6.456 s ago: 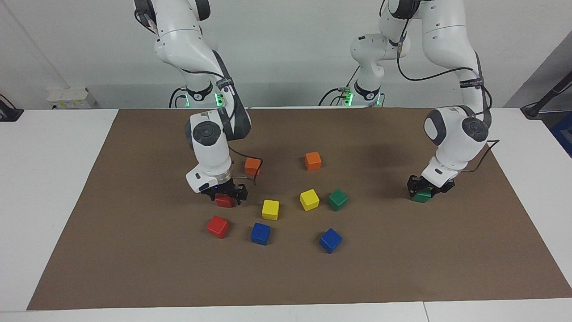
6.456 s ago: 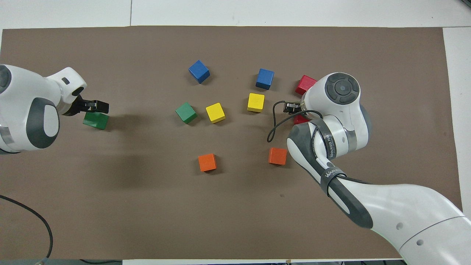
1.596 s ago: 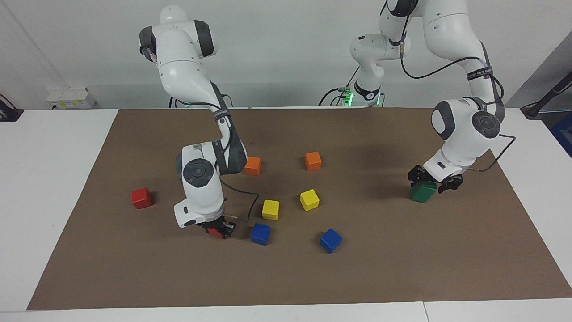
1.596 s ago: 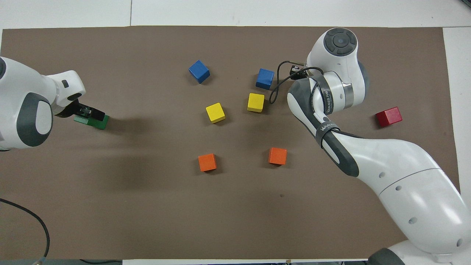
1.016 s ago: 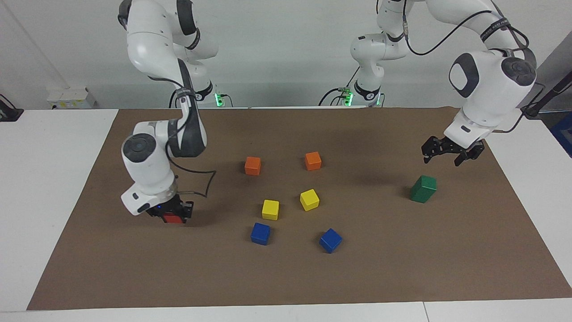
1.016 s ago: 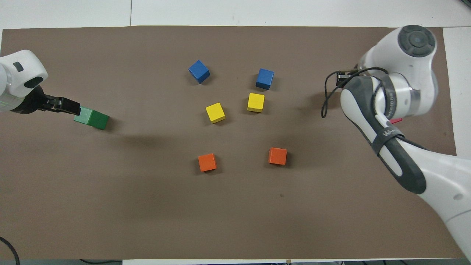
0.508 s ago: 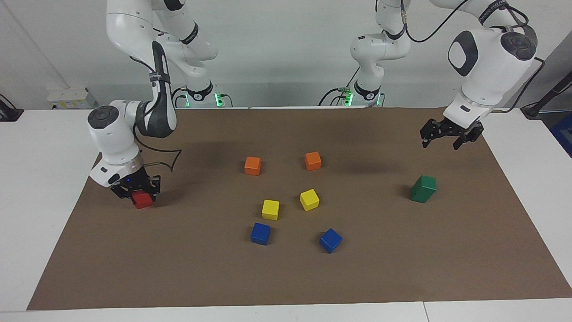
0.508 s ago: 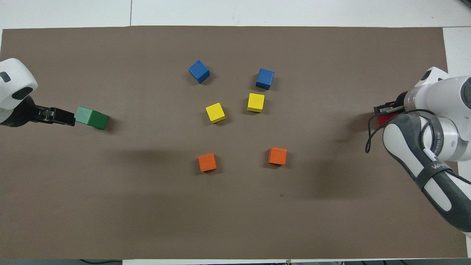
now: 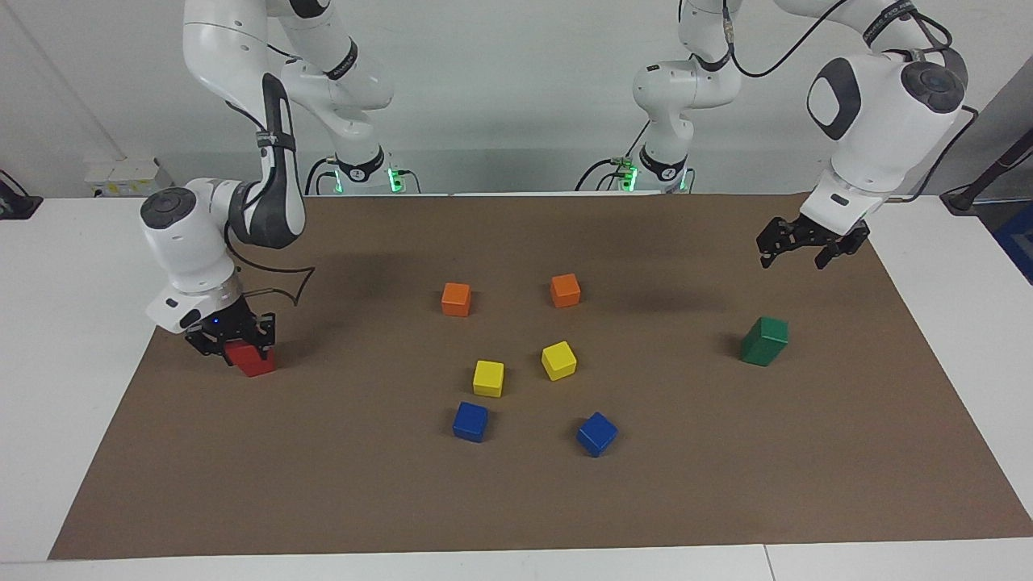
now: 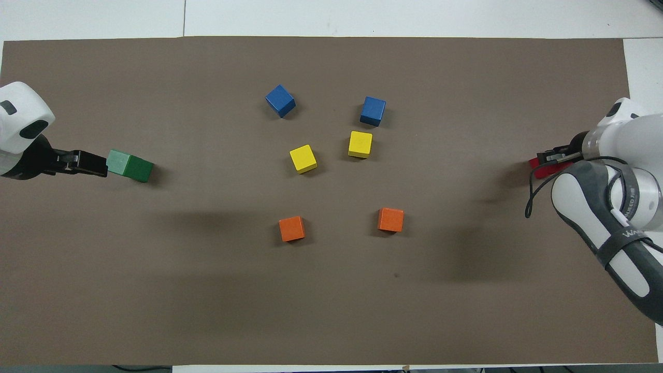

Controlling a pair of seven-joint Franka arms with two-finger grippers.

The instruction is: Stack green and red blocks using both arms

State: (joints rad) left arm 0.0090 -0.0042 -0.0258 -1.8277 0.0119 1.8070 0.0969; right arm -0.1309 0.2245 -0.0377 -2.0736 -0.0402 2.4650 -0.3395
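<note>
This is a robotics laboratory. Two large white jointed robot arms (image 9: 242,121) stand at a white table (image 9: 73,307) covered by a brown paper mat (image 9: 516,500). Small glossy coloured cubes (image 9: 488,378) lie on it, before a plain white wall (image 9: 500,81).

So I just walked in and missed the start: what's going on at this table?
Two arms are stacking coloured cubes. The green stack stands finished at the left arm's end of the brown mat, with the left gripper open in the air above the mat near it. The right gripper is down at the red stack at its own end. Orange, yellow and blue cubes lie loose in the middle.
</note>
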